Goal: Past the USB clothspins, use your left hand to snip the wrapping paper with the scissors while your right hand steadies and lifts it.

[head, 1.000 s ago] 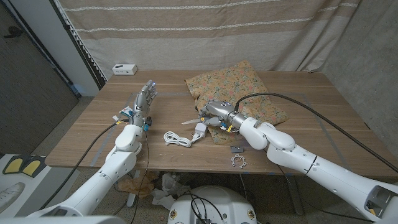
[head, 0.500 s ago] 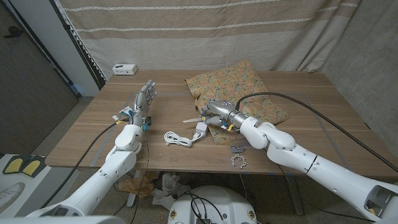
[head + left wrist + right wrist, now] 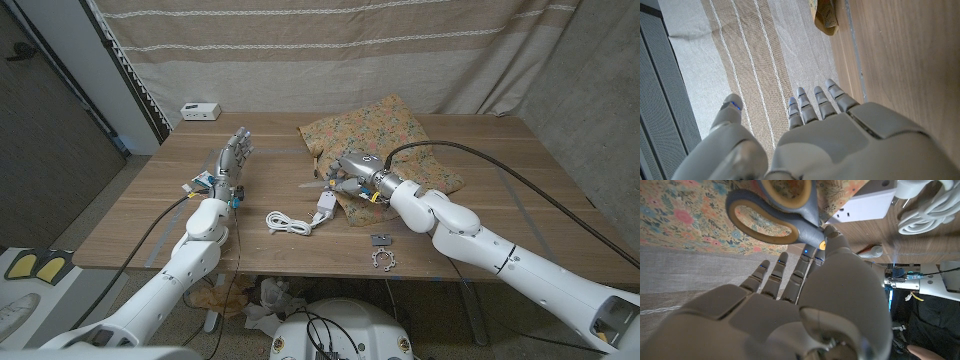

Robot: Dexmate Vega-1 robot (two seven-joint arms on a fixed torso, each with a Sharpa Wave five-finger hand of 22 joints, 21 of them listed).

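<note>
The floral wrapping paper (image 3: pixel 390 140) lies crumpled at the table's far middle and shows as well in the right wrist view (image 3: pixel 675 215). The grey-and-yellow-handled scissors (image 3: pixel 319 184) are held in my right hand, raised over its near left edge. My right hand (image 3: pixel 352 174) is over that edge with its fingers stretched out and its thumb tip (image 3: pixel 832 236) touching the scissors' neck. My left hand (image 3: pixel 231 160) stands open at the table's left, fingers straight, holding nothing; it also appears in the left wrist view (image 3: pixel 840 140).
A white USB charger (image 3: pixel 325 208) with a coiled white cable (image 3: pixel 286 222) lies just in front of the scissors. Two small metal pieces (image 3: pixel 382 240) (image 3: pixel 383 261) sit near the front edge. A white box (image 3: pixel 201 110) is at the far left corner.
My right hand has moved a little away from the front edge, further onto the paper, and the scissors have shifted with it. The left hand has not moved.
</note>
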